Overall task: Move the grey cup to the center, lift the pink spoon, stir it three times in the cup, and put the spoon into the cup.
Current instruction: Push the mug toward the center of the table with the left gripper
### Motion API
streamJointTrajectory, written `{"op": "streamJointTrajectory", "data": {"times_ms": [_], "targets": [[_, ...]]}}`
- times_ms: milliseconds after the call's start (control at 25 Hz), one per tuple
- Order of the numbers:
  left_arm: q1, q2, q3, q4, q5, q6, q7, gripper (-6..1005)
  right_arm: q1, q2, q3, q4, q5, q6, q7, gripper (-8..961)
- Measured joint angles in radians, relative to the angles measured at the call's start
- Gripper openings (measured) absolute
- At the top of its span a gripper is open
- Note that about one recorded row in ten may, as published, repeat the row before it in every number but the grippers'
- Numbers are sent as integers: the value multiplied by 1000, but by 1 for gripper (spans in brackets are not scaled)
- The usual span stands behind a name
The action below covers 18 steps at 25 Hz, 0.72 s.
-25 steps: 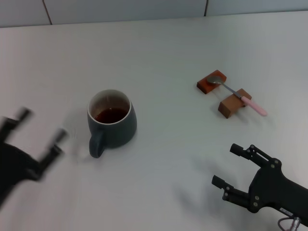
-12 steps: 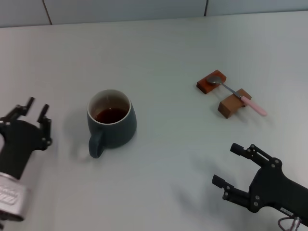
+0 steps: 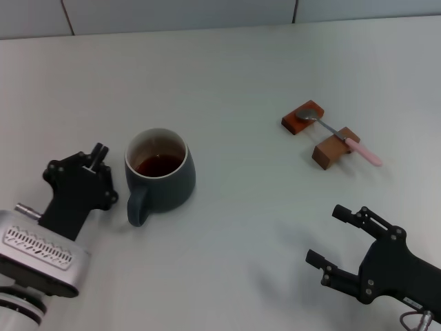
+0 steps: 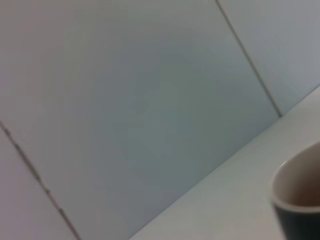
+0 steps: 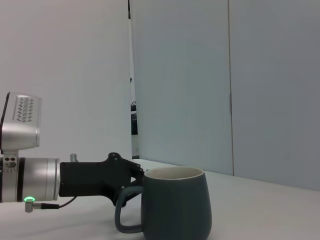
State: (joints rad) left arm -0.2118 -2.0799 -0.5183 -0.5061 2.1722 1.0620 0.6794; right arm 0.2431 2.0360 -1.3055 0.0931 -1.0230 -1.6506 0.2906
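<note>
The grey cup [image 3: 165, 181] holds dark liquid and stands left of the table's middle, its handle [image 3: 138, 207] pointing toward me. My left gripper [image 3: 103, 176] is right beside the cup's handle side, fingers nearly closed and holding nothing. The right wrist view shows the cup [image 5: 175, 207] with the left gripper [image 5: 134, 182] reaching up to its handle. The cup's rim [image 4: 295, 197] shows in the left wrist view. The pink spoon [image 3: 342, 140] lies across two wooden blocks at the right. My right gripper [image 3: 324, 236] is open and empty at the near right.
The spoon's bowl rests on a flat brown block [image 3: 298, 118] and its neck on a taller block [image 3: 331, 153]. A tiled wall [image 3: 207, 14] rises behind the table's far edge.
My left gripper has moved right from the table's left edge to the cup's handle and turned. The cup, spoon and right arm have not moved.
</note>
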Motion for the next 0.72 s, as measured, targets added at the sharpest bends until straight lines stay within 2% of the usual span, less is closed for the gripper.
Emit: {"op": "streamJointTrajectory", "data": {"times_ms": [120, 480, 720], "targets": [[0, 0, 10, -37, 0, -26, 16, 34, 1, -1, 0, 2, 0, 0, 2, 834], [-19, 0, 34, -128, -1, -115, 15, 28, -1, -2, -3, 2, 3, 0, 15, 834], [-76, 0, 112, -141, 1, -135, -59, 45, -1, -3, -4, 2, 2, -4, 25, 835]]}}
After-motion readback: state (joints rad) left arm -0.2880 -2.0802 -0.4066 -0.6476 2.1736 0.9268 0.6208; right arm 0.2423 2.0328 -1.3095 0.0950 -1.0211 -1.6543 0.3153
